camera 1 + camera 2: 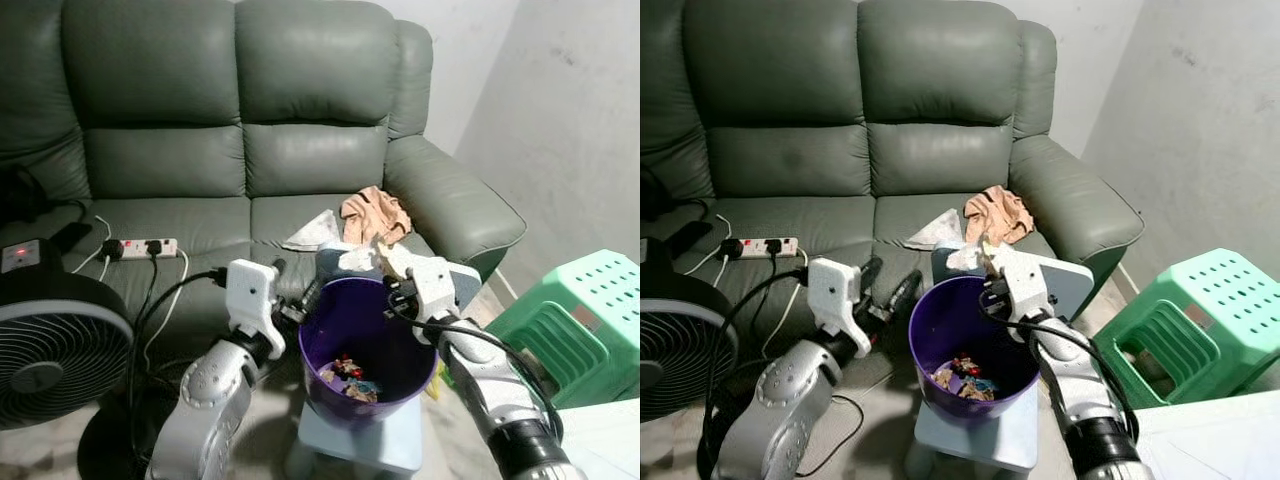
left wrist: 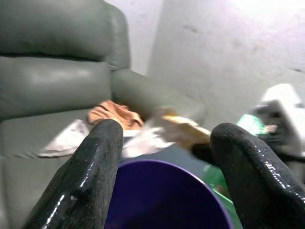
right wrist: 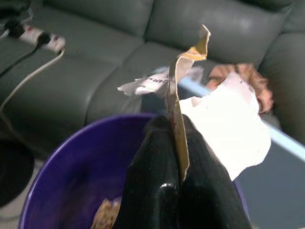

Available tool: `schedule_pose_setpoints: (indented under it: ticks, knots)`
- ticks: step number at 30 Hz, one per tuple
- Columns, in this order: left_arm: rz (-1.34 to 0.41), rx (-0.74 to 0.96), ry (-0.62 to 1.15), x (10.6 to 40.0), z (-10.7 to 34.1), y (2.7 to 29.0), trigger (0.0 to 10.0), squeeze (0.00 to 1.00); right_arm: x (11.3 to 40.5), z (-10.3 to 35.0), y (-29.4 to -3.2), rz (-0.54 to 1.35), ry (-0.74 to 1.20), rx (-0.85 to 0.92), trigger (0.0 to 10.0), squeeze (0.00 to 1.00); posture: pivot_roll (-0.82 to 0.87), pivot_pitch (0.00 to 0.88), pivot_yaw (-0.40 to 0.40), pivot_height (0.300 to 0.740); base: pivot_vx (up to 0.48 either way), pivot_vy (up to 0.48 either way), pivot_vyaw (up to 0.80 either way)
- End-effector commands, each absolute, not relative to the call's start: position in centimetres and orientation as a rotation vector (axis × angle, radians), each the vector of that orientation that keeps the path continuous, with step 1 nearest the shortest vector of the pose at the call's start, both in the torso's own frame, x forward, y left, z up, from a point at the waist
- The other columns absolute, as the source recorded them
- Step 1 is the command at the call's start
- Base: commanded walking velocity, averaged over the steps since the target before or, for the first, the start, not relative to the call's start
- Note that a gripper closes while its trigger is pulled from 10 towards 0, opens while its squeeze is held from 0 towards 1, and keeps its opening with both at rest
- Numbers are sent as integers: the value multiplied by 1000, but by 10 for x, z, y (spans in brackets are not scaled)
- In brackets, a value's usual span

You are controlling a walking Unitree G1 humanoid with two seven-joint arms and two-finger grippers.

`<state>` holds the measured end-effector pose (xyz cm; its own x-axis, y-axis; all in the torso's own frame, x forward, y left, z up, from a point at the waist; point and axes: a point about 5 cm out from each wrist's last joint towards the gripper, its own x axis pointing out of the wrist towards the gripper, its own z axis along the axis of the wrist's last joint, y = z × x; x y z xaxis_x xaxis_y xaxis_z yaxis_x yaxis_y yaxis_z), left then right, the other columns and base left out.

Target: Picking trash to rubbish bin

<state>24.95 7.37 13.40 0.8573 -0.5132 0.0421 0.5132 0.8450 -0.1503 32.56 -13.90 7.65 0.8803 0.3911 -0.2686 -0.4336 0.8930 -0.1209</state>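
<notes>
Right wrist view: a torn strip of paper (image 3: 180,95) is seen pinched edge-on between the closed fingers of the right gripper (image 3: 177,157), directly above the far rim of the purple bin (image 1: 322,330). From the head camera, the bin is shown standing on a pale blue stool (image 1: 365,445) in front of the green sofa (image 1: 200,150), with a few scraps of rubbish (image 1: 350,378) already lying at its bottom. The left gripper (image 1: 290,300) is held beside the bin's near-left rim, its fingers spread wide and holding nothing. Part of the job appears done; the paper is judged ready to be dropped. A white paper (image 1: 312,232) and a crumpled orange cloth (image 1: 374,214) are left on the right-hand seat cushion, near its front edge, possibly still to be collected.
</notes>
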Motion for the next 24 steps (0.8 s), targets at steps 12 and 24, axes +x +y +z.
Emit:
schedule_pose_setpoints:
  ticks: [12, 24]
  knots:
    - [-621, -139, 16, 221, 145, 60, 10000, 0, 331, 57, -141, 476, 340, -325, 10000, 0, 109, 103, -140, 740, 0, 0, 0]
    - [-460, -292, 196, 204, 126, 72, 10000, 0, 332, 52, -158, 469, 370, -383, 10000, 0, 102, 160, -161, 740, 0, 0, 0]
